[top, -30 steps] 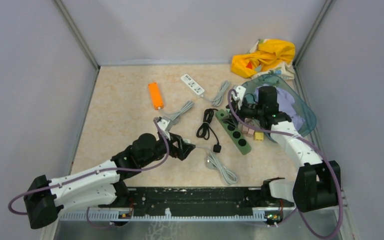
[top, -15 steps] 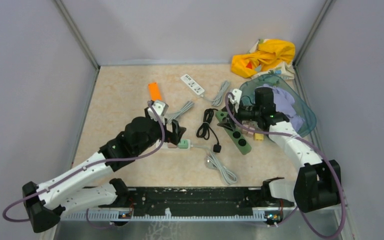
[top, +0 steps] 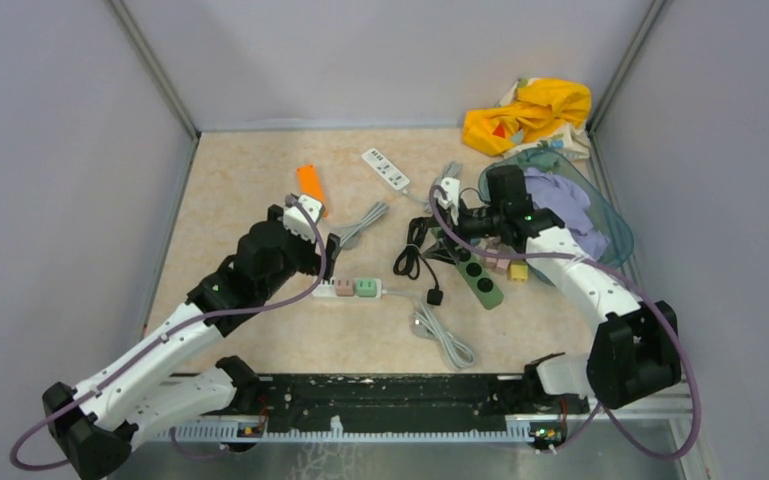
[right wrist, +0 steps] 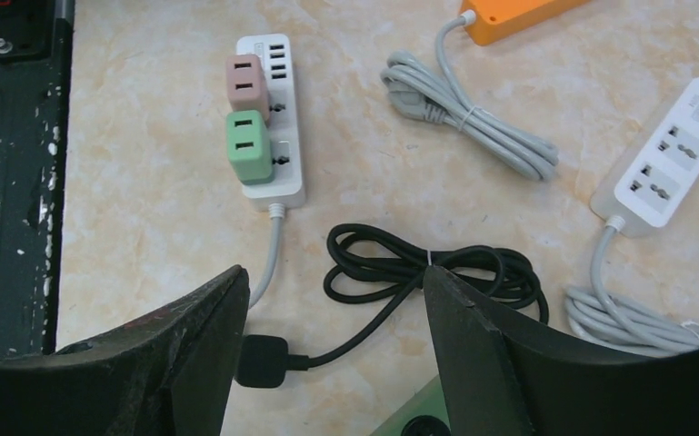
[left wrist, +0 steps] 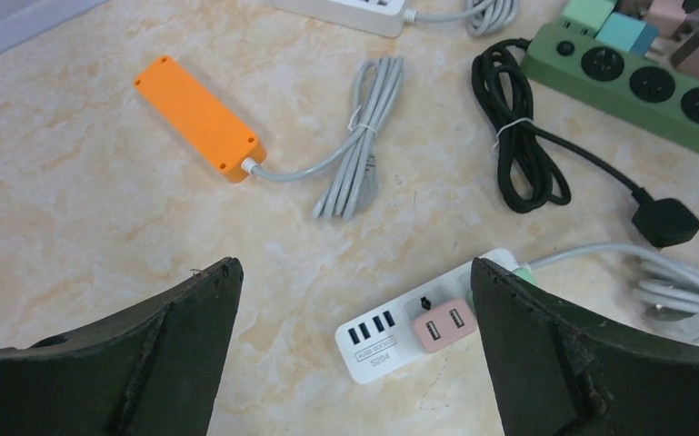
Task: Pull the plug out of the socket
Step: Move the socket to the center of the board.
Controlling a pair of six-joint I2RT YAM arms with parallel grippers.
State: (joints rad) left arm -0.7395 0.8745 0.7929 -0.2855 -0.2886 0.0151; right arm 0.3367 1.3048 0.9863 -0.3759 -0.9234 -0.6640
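A white power strip [top: 350, 289] lies mid-table with a pink plug [top: 343, 288] and a green plug [top: 365, 287] seated in it. In the left wrist view the strip [left wrist: 391, 341] and pink plug [left wrist: 443, 324] lie just under my open, empty left gripper [left wrist: 354, 272], nearer its right finger. From above, the left gripper [top: 326, 258] hovers just left of the strip. My right gripper [top: 447, 222] is open and empty above a coiled black cable [right wrist: 427, 268]. The right wrist view shows the strip [right wrist: 273, 118] with the pink plug [right wrist: 246, 84] and green plug [right wrist: 251, 145] further off.
A green power strip [top: 472, 266] with small plugs lies right of the black cable, whose black plug [top: 435, 296] rests near the white strip's grey cord [top: 445, 340]. An orange strip [top: 309, 182], another white strip [top: 385, 169], a teal bowl [top: 605, 215] and yellow cloth [top: 530, 110] sit further back.
My left gripper has drawn back left and away from the white strip, uncovering it with both plugs still seated. My right gripper has moved left from over the green strip to above the black cable.
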